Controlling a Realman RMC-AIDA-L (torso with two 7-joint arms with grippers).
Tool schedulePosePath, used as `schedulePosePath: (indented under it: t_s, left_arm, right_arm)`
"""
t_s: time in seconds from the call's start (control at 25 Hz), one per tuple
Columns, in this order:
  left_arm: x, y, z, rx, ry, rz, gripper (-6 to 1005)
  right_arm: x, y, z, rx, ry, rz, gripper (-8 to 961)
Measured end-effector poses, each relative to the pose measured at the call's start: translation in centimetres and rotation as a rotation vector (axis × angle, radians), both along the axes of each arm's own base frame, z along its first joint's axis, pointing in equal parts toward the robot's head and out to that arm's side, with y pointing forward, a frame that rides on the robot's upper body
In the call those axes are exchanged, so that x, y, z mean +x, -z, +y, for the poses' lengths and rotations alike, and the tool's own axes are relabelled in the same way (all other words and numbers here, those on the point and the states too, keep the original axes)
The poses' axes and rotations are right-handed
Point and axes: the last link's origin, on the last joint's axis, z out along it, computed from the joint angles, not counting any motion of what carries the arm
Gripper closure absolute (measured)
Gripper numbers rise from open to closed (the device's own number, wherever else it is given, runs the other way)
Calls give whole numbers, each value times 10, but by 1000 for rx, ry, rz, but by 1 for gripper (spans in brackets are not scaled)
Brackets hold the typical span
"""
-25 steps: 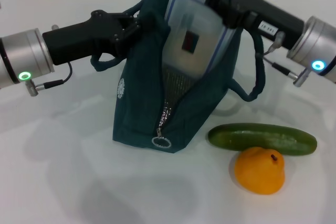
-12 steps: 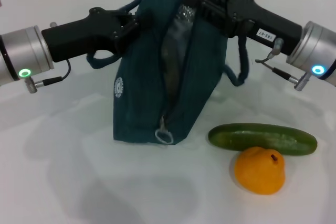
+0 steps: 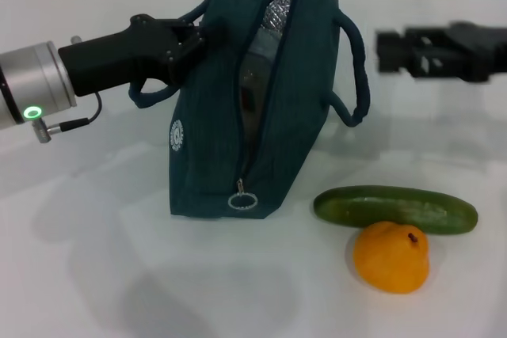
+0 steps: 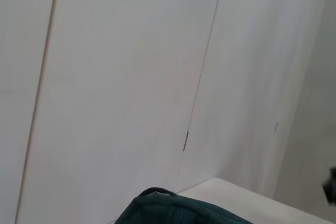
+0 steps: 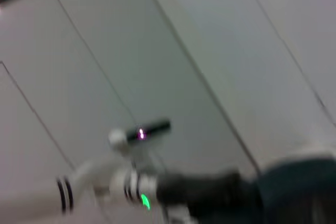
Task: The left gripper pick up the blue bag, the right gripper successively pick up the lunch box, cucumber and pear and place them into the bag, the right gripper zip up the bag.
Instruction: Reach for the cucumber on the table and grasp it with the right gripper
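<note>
The blue bag (image 3: 214,140) stands upright mid-table, its zip open and silver lining showing. My left gripper (image 3: 196,37) is shut on the bag's fabric at the top left edge. The lunch box (image 3: 250,93) shows dimly as a pale surface inside the opening. My right gripper (image 3: 390,51) hovers to the right of the bag, apart from it, with nothing held. In front of it, the cucumber (image 3: 396,209) lies on the table with the pear (image 3: 391,256) touching its near side. The left wrist view catches only the bag's top edge (image 4: 173,211).
The zip's ring pull (image 3: 242,199) hangs at the bag's near bottom end. The bag's far handle (image 3: 358,77) loops out on the right side. The white table (image 3: 95,259) spreads around everything. The right wrist view shows my left arm's green-lit wrist (image 5: 144,200).
The lunch box has dropped from the bag's mouth into the bag. My right gripper has let it go and pulled away to the right. The left gripper keeps holding the bag's fabric.
</note>
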Motion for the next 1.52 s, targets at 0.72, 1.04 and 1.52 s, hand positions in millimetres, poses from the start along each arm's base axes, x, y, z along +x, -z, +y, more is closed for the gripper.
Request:
schedulePosePath:
  t_s: [0.72,1.04,1.52]
  left_arm:
    - [6,7,5,1,-4,-2,958]
    - [8,12,8,-3,-12,-20,958]
    - [7,21,9,13,-33,-74,958]
  right_arm:
    - [34,-50,-36,98,-6,-396,304]
    - [42,-36,-34,43,-76,-503,307]
    - [38,-8,-12,-65,-124,-711,310]
